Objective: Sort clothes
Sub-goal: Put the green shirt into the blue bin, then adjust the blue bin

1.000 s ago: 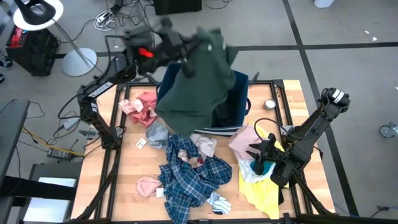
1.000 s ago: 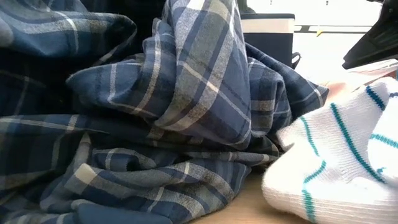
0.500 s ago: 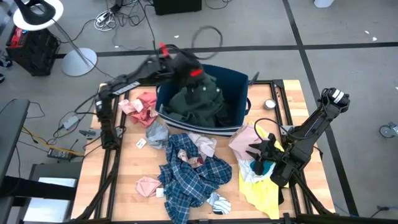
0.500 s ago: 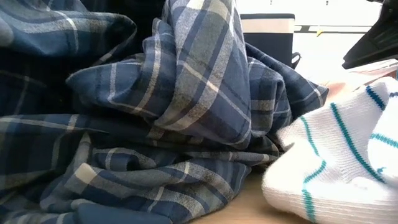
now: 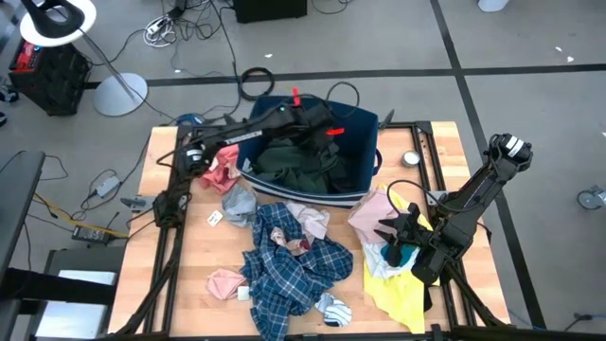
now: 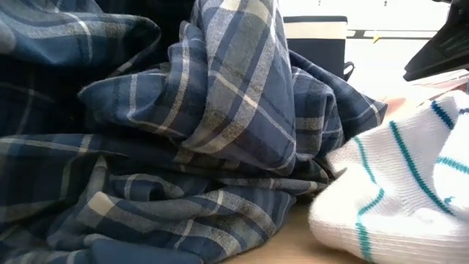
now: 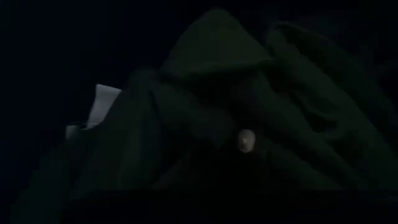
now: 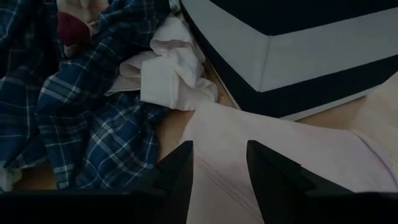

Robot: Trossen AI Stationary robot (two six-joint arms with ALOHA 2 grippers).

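High view, done: dark green shirt (image 5: 301, 163) lies inside the bin (image 5: 367, 128) at the far middle of the surface (image 5: 199, 256), so by my judgement one garment is sorted.
High view, left gripper: left gripper (image 5: 322, 121) reaches low into the bin over the green shirt; whether its fingers are apart or closed, I cannot tell.
High view, left to sort: blue plaid shirt (image 5: 289, 270) sprawls in the middle; pink pieces (image 5: 216, 163) lie beside the bin's left wall, another pink piece (image 5: 224, 282) nearer the front; yellow shirt (image 5: 402, 289) at the right front; a pale pink garment (image 5: 371, 213) just beside it.
High view, right gripper: right gripper (image 5: 390, 230) hovers over the pale garment, waiting.
Low view: plaid folds fill most of the frame, blocking sight of part of the bin; a white striped sock (image 6: 399, 187) lies beside them.
Left wrist view: dark green cloth with a pale button (image 7: 246, 140), very close.
Right wrist view: fingers (image 8: 177, 171) parted, nothing held, above pale pink fabric; bin wall beyond.
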